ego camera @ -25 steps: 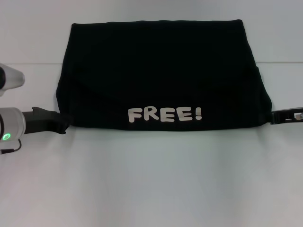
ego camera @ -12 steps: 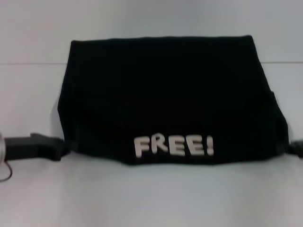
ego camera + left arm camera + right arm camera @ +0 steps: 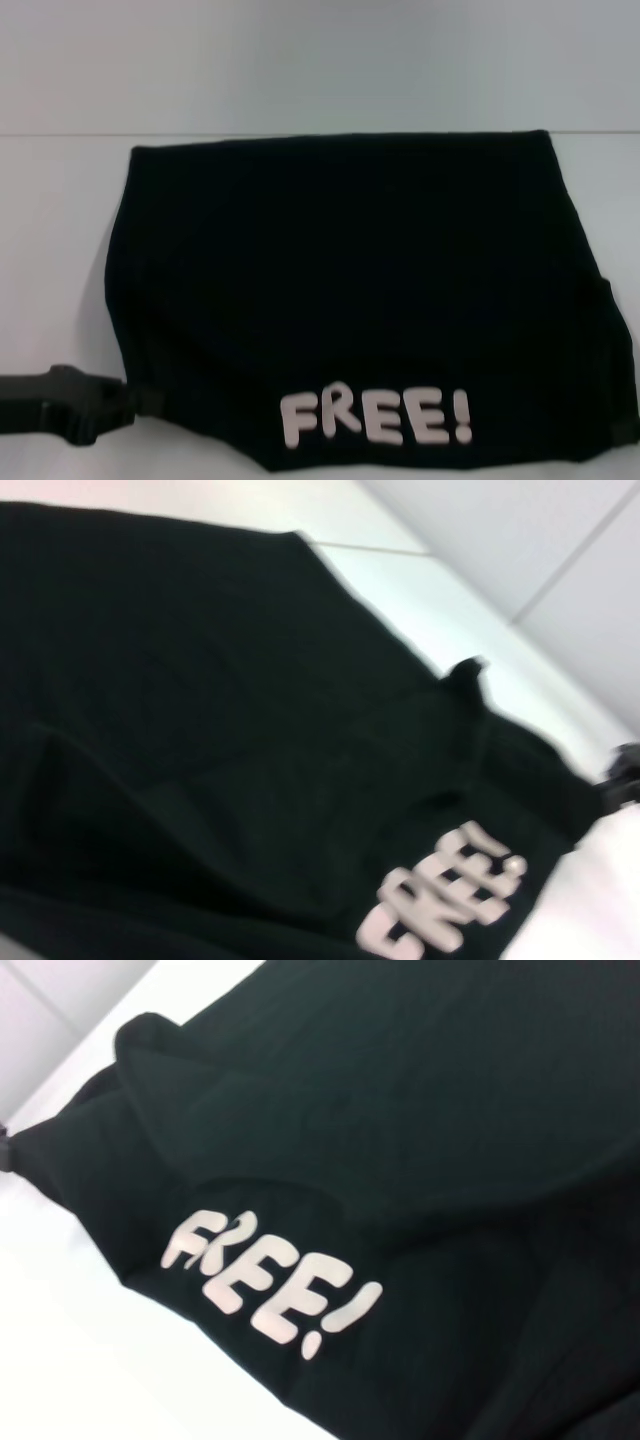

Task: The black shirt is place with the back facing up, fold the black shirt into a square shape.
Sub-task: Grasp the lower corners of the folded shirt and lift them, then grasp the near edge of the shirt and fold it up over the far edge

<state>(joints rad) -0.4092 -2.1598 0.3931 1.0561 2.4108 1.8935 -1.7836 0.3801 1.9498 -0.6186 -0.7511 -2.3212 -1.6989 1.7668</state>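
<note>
Black shirt (image 3: 420, 1110) fills much of the frame, lying rumpled on the white table (image 3: 90, 1360). Its pale "FREE!" lettering (image 3: 270, 1285) sits near one folded edge, beside bare tabletop, soft creases running through the cloth.

- My left gripper (image 3: 118, 404) is matte black, blocky, with an angular bump along its top edge.
- My right gripper (image 3: 625, 432) shows only a dark sliver, probably black too.

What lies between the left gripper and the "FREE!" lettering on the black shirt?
Only plain black cloth of the black shirt lies between the left gripper at its near left corner and the "FREE!" lettering; the head view shows this.
</note>
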